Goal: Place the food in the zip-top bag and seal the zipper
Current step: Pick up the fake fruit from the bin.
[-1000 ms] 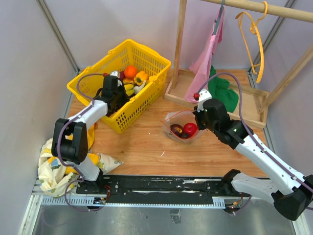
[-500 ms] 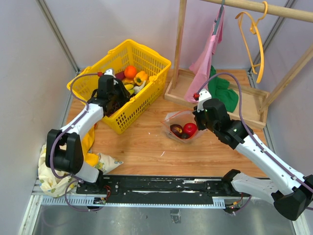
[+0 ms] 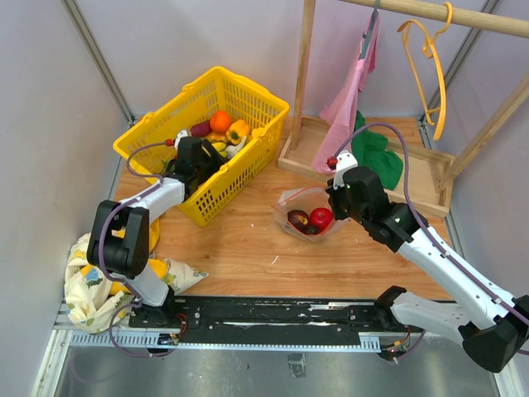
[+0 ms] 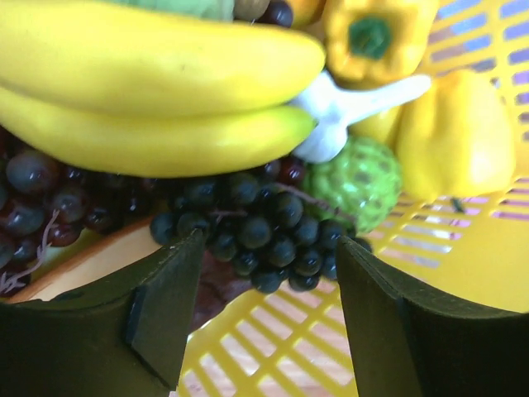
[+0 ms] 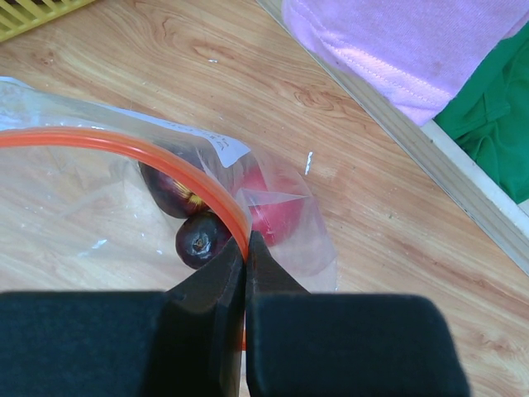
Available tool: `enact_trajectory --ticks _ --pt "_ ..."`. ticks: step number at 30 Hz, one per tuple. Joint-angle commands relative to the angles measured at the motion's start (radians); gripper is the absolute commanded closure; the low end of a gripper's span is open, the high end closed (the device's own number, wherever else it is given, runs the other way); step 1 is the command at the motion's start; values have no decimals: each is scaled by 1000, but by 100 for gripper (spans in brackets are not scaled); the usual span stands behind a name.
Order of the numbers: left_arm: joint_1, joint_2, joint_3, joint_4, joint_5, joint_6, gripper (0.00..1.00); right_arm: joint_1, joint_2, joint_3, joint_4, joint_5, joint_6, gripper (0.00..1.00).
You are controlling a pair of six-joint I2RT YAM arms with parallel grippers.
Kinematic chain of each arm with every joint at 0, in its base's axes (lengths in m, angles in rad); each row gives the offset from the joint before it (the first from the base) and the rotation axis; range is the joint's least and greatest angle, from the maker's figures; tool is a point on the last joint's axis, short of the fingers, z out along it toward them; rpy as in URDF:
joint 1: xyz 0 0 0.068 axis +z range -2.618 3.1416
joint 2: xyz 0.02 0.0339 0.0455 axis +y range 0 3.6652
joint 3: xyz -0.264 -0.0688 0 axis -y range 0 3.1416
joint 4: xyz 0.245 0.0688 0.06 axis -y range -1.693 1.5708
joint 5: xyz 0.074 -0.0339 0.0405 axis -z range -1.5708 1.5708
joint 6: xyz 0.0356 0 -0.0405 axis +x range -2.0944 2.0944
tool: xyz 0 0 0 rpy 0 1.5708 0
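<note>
**Zip-top bag point(image 3: 307, 217): rim pinched by your right hand, three pieces inside**

Your right gripper point(image 5: 245, 248) is pressed together on the zipper point(image 5: 124, 149). The red strip curves away to the left of the fingers, and the mouth stands open. The bag lies on the table just beyond and below that hand. I count three pieces in it: one red apple point(image 5: 277, 215) and two dark purple pieces point(image 5: 202, 240), all just ahead of the fingertips.

To the right of that hand is a wooden rack base point(image 5: 388, 132) with a pink cloth point(image 5: 413, 41) and a green cloth point(image 5: 496, 141) on it, close to the bag but apart from it.

Your left gripper point(image 4: 269, 248) is spread wide inside the yellow basket point(image 4: 446, 273) and holds nothing. A bunch of dark grapes point(image 4: 256, 227) sits right between the fingertips. Two bananas point(image 4: 157, 78) lie across just beyond it and crowd the bunch from above. Ahead and to the right are one green bumpy piece point(image 4: 359, 178), one white piece point(image 4: 347, 107), one yellow pepper point(image 4: 376, 37) and one more yellow piece point(image 4: 459, 136). More grapes point(image 4: 33, 198) lie left of the left finger. One orange point(image 3: 220, 121) sits deeper in the basket.
</note>
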Motion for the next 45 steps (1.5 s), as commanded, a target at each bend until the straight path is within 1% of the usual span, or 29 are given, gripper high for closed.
enact_trajectory --ticks 1,5,9,14,18,25,27,29,32,34,37,38,41,45 --pt "-8 84 -27 131 -59 -97 30 -14 1 -3 6 2 6 99" --pt "-14 150 6 104 -58 -101 30 -13 6 -2 5 4 1 99" --pt "-17 172 15 60 -62 -86 30 -14 4 -2 5 11 -3 99" --pt "-18 148 53 -35 -95 6 29 -17 3 0 5 10 -3 99" --pt "-19 186 130 -138 -87 81 29 -20 7 1 6 2 -2 99" --pt "-18 295 181 -156 -53 103 28 -20 -4 -5 8 -2 2 99" --pt "-19 316 195 -160 -59 114 30 -22 -5 -6 8 1 1 99" --pt "-19 326 210 -170 -63 128 34 -20 -3 -6 8 1 3 99" --pt "-19 298 204 -159 -59 140 47 -20 -2 -5 7 -2 3 99" --pt "-19 260 192 -142 -54 152 59 -20 -3 -5 7 0 3 99" --pt "-19 194 169 -114 -59 173 80 -20 -4 -5 6 -1 4 99" --pt "-19 176 161 -102 -58 181 85 -21 -4 -4 6 -2 5 99" --pt "-18 125 140 -81 -62 205 94 -21 -7 -2 4 -6 8 99" --pt "-18 62 123 -74 -68 230 100 -20 -17 -2 0 -5 10 99"
